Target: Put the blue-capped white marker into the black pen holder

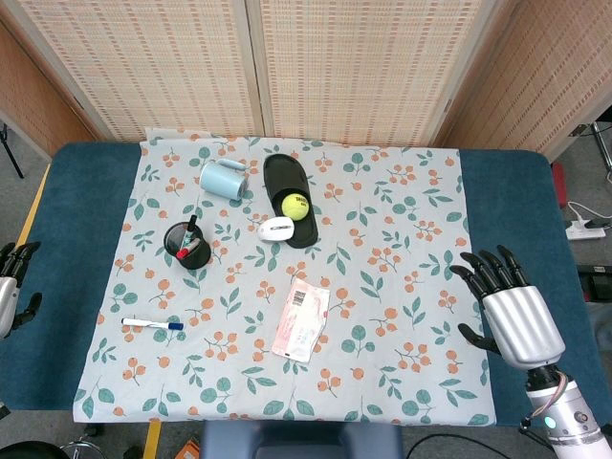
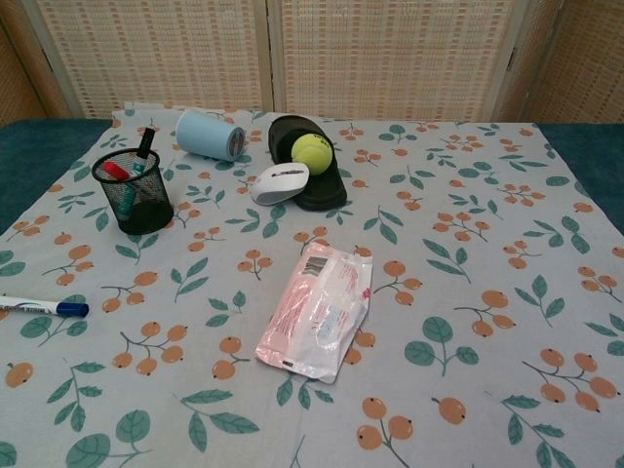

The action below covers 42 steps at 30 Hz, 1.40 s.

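Surface (image 1: 535, 191) under a leaf-printed cloth (image 1: 402, 220) carries everything. Right hand (image 1: 505, 304) hovers at the cloth's edge, fingers spread, holding nothing. Left hand (image 1: 13, 285), partly out of frame, looks empty, fingers apart. Black pen holder (image 1: 187, 246), mesh, stands beyond and inward of it. Marker (image 1: 152, 325), slim white body, blue cap, lies flat just inward of the left hand.

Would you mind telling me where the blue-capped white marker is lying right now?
The blue-capped white marker lies flat on the floral cloth, on the left in the head view, nearer the front edge than the black pen holder.
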{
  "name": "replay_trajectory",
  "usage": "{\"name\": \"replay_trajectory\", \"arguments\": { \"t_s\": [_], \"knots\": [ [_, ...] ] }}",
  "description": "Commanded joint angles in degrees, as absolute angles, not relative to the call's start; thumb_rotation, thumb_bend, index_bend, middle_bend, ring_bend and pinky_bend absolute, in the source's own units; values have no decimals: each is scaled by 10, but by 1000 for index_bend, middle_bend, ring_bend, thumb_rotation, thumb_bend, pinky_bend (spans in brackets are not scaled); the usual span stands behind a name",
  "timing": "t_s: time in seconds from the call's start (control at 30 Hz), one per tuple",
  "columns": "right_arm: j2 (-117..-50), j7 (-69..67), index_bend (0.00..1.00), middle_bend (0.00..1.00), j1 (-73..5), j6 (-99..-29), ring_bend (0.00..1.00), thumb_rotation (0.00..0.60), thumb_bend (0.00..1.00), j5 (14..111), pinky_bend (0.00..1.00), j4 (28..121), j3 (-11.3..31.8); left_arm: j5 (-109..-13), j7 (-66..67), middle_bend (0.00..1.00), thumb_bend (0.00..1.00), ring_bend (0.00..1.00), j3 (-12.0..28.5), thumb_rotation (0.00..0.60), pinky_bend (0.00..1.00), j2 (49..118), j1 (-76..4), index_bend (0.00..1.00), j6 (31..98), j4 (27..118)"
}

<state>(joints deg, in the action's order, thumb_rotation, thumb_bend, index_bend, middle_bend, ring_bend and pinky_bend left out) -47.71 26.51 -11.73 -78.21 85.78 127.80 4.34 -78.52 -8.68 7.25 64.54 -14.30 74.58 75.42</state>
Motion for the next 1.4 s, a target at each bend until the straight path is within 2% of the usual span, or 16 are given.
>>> {"name": "replay_trajectory", "arguments": {
  "t_s": [0.03,0.87,1.0,1.2,1.4],
  "knots": [
    [-478,266,209,128,-120,-778,89,600,98,855,0,1277,44,-783,-85,87,376,19,73,600,166,646,-144,82,745,752],
    [-477,262,209,128,-118,-782,89,600,98,858,0,1276,45,-798,-96,87,376,19,67,600,166,641,-143,90,750,774],
    [-474,259,209,128,-117,-783,88,600,97,856,0,1276,46,-815,-96,101,375,19,59,600,166,633,-140,100,758,825],
    [-475,259,211,128,-119,-780,89,600,98,851,0,1273,46,-847,-58,148,376,19,35,600,166,627,-131,134,770,953],
    [-476,256,212,128,-122,-776,89,600,98,845,0,1269,48,-857,12,193,376,19,8,600,168,653,-121,188,769,1041]
  ]
}}
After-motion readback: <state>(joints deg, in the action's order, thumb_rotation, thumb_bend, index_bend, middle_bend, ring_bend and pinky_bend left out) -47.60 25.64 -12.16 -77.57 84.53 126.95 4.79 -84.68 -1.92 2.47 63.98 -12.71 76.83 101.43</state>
